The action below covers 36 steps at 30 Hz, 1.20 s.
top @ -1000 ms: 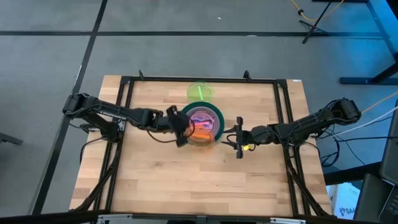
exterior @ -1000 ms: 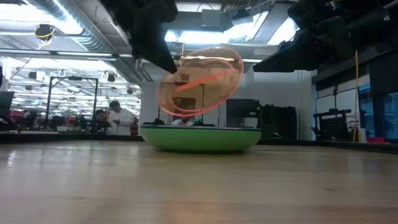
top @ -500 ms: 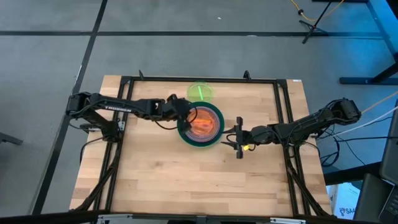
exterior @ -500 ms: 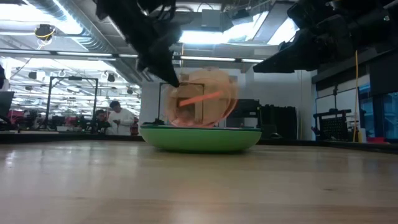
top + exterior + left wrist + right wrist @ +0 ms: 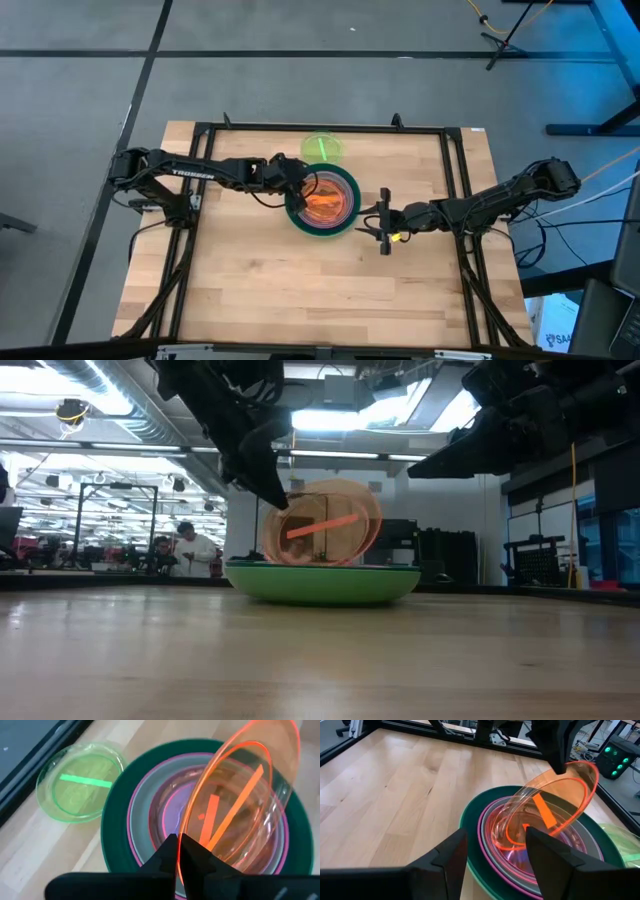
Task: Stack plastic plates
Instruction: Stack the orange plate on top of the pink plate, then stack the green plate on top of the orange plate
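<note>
My left jaws (image 5: 176, 851) pinch the orange plate's (image 5: 240, 805) rim, tilting it over the stack (image 5: 325, 201) at mid-bench (image 5: 250, 280). Right jaws (image 5: 495, 851), just right, seem spread. Lime plate (image 5: 321, 148) lies beyond.

From my station I look down on a light wooden table (image 5: 300, 290) with a black frame (image 5: 320, 128), standing on grey floor (image 5: 80, 60). Level across it, ceiling lights (image 5: 330, 420) glow, a person (image 5: 190, 548) sits far back, and dark cabinets (image 5: 440, 555) line the wall.
</note>
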Each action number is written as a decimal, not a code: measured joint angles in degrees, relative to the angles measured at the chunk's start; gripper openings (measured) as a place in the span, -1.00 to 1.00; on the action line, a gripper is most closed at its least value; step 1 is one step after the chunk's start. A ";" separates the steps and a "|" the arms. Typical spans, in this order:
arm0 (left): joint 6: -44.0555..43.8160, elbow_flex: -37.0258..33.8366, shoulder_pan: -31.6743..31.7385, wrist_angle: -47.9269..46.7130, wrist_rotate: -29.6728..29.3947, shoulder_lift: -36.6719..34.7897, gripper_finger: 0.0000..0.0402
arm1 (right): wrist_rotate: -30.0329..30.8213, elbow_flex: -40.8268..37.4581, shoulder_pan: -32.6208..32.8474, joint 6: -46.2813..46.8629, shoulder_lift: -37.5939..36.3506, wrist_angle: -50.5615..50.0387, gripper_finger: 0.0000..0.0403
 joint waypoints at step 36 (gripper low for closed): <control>-1.78 0.18 20.14 7.72 9.96 9.75 -0.41 | 2.06 -0.02 0.00 1.53 0.00 -0.31 -0.04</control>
